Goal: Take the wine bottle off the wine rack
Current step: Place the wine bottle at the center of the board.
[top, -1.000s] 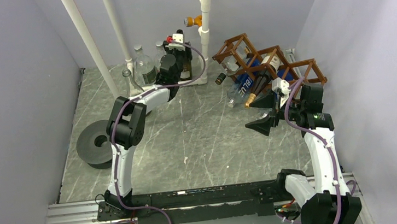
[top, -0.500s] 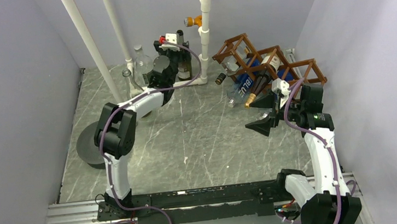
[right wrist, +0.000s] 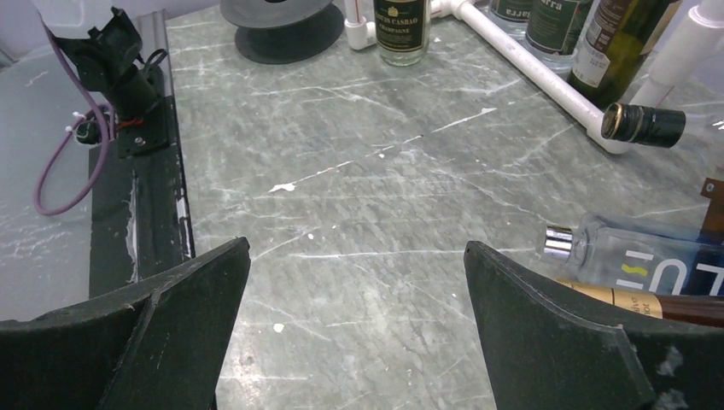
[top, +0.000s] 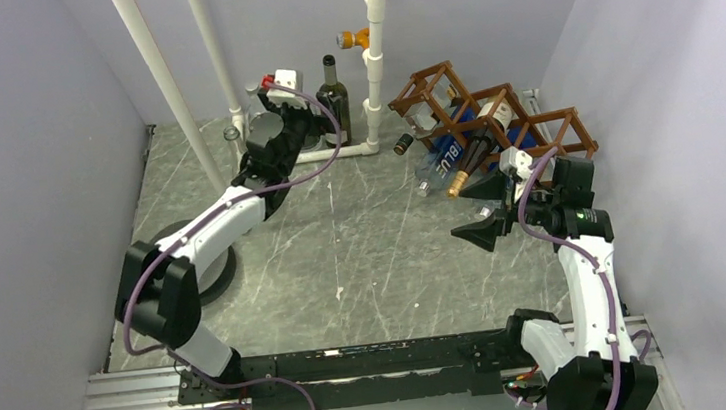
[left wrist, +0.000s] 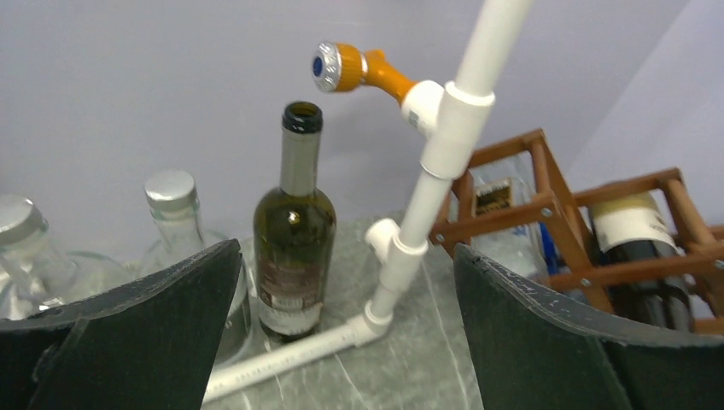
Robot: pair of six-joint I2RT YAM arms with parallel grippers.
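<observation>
A dark green wine bottle (top: 332, 95) (left wrist: 294, 239) stands upright on the table at the back, left of the white pipe and off the brown wine rack (top: 496, 117) (left wrist: 546, 201). My left gripper (top: 314, 124) (left wrist: 346, 248) is open just short of it, touching nothing. The rack holds other bottles: a gold-foil one (top: 470, 162) (right wrist: 649, 303), a clear blue-labelled one (top: 443, 164) (right wrist: 632, 260) and a dark-capped one (top: 403, 144) (right wrist: 645, 124). My right gripper (top: 480, 211) (right wrist: 355, 243) hangs open over bare table in front of the rack.
Clear glass bottles (left wrist: 175, 213) stand left of the wine bottle. A white pipe frame (top: 375, 33) with an orange nozzle (left wrist: 350, 68) rises beside it. A grey spool (top: 189, 262) lies at the left, partly under my left arm. Walls close in on both sides.
My left gripper opened wide and drew back to the left, leaving the dark green bottle standing on its own. The right arm barely moved.
</observation>
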